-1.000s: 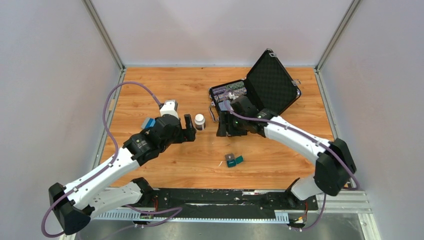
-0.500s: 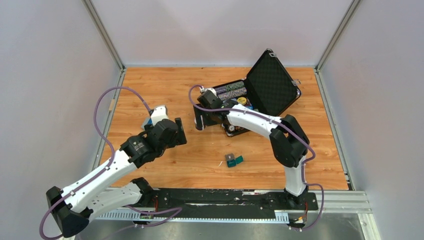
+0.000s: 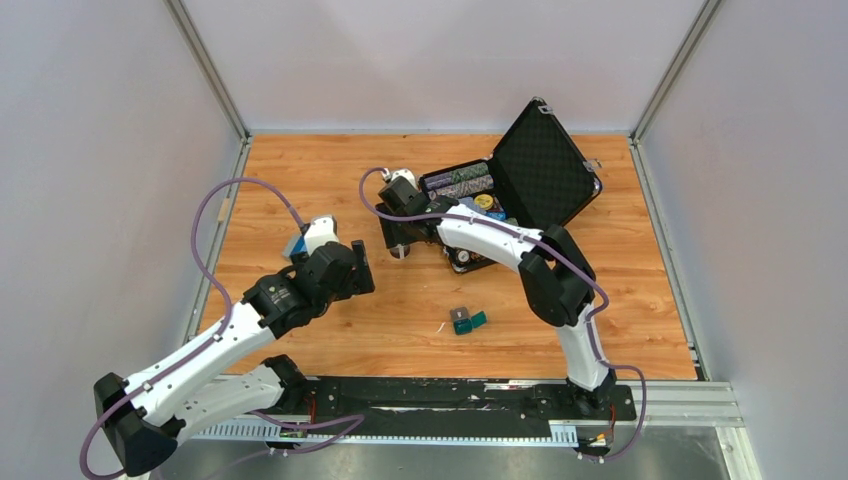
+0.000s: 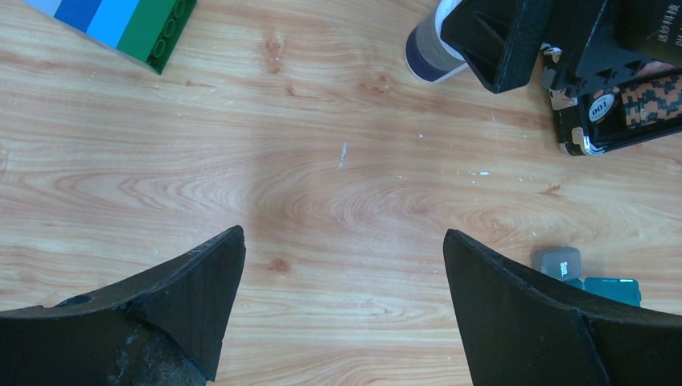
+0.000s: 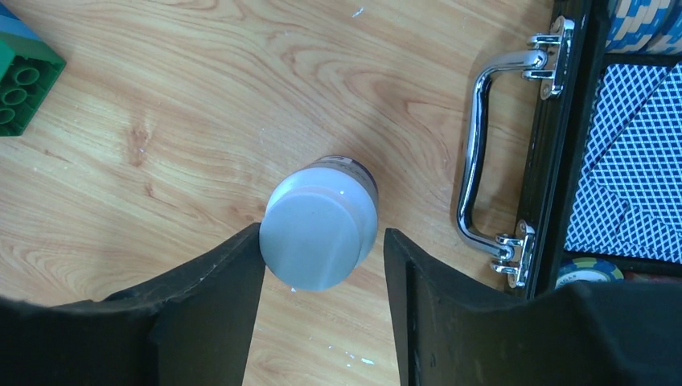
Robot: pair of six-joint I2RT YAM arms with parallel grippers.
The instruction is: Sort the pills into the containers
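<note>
A white-capped pill bottle (image 5: 320, 229) stands upright on the wood. My right gripper (image 5: 323, 235) straddles its cap from above: the left finger (image 5: 217, 297) touches the cap and a thin gap shows at the right finger. In the top view this gripper (image 3: 398, 238) hides most of the bottle. The container, a tiny teal box (image 3: 467, 320) with its lid open, lies nearer the arms; its grey inside (image 4: 560, 261) peeks past my left gripper's right finger. My left gripper (image 4: 344, 237) hangs wide open over bare wood, left of the bottle (image 4: 430, 52). No pills show.
The black chip case (image 3: 520, 180) stands open just right of the bottle, its chrome handle (image 5: 486, 161) close to my right finger. A blue and green toy block (image 4: 121, 24) lies left of the bottle, beside my left wrist (image 3: 297, 245).
My right arm swung left from the chip case to the bottle and its jaws now straddle the cap. My left gripper drew back from the bottle, down and to the left.
</note>
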